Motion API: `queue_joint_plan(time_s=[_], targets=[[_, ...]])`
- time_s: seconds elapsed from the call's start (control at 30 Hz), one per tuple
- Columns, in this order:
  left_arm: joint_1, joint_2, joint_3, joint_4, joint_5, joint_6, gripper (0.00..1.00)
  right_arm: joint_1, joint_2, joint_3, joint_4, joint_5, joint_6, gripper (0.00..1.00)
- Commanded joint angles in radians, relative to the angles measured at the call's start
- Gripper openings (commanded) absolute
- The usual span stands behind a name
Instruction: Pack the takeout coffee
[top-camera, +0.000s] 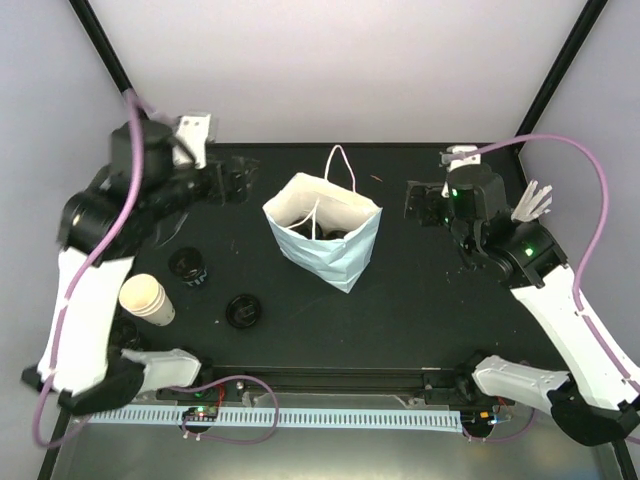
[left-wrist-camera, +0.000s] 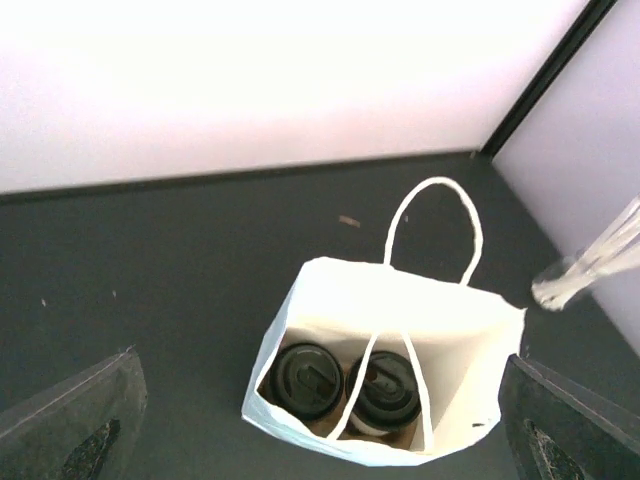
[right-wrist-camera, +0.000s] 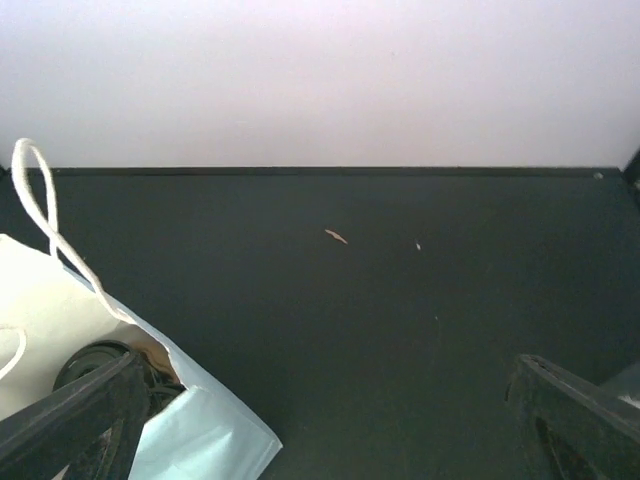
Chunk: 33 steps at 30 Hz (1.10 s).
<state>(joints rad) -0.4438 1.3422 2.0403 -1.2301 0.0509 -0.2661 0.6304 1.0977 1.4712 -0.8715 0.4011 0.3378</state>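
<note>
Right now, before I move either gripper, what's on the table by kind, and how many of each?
Light-blue paper bag: 1
Lidded cups inside it: 2
Unlidded cup standing upright: 1
Loose black lids: 2
Glass of white sticks: 1
Total: 7

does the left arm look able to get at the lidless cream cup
Likely yes: the cream cup sits in the open beside the left arm, nothing over it, and the left fingers are open.

You have a light-blue paper bag with white handles standing open on the black tabletop, a clear glass of white sticks well apart rightward
</note>
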Motion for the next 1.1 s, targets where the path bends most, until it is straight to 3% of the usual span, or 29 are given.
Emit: queue_joint_plan(time_s=[0.0, 0.23, 0.37, 0.57, 0.73, 0.83, 1.0, 1.07], targets=[[0.008, -0.179, -0.191, 0.192, -0.057, -0.032, 0.99, -0.007, -0.077, -0.018, -0.088, 0.064, 0.133, 1.0], [0.009, -0.456, -0.562, 0.329, -0.122, -0.058, 0.99, -0.007, -0.287, -0.271, 0.097, -0.151, 0.111, 1.0], [0.008, -0.561, -0.722, 0.358, -0.154, -0.034, 0.99, -0.011, -0.371, -0.398, 0.14, -0.062, 0.153, 1.0], [0.008, -0.653, -0.907, 0.429, -0.144, -0.008, 0.99, -0.102, -0.218, -0.305, -0.062, 0.029, 0.168, 1.0], [0.008, -0.686, -1.009, 0.467, -0.152, 0.013, 0.99, -0.24, -0.1, -0.222, -0.184, -0.031, 0.236, 1.0], [0.008, -0.709, -1.06, 0.477, -0.176, 0.022, 0.99, -0.247, -0.03, -0.151, -0.266, -0.043, 0.288, 1.0], [0.008, -0.756, -1.153, 0.505, -0.195, 0.036, 0.99, -0.249, 0.034, -0.139, -0.25, -0.018, 0.205, 1.0], [0.009, -0.769, -1.19, 0.52, -0.191, 0.037, 0.99, -0.305, 0.056, -0.129, -0.283, -0.01, 0.236, 0.99]])
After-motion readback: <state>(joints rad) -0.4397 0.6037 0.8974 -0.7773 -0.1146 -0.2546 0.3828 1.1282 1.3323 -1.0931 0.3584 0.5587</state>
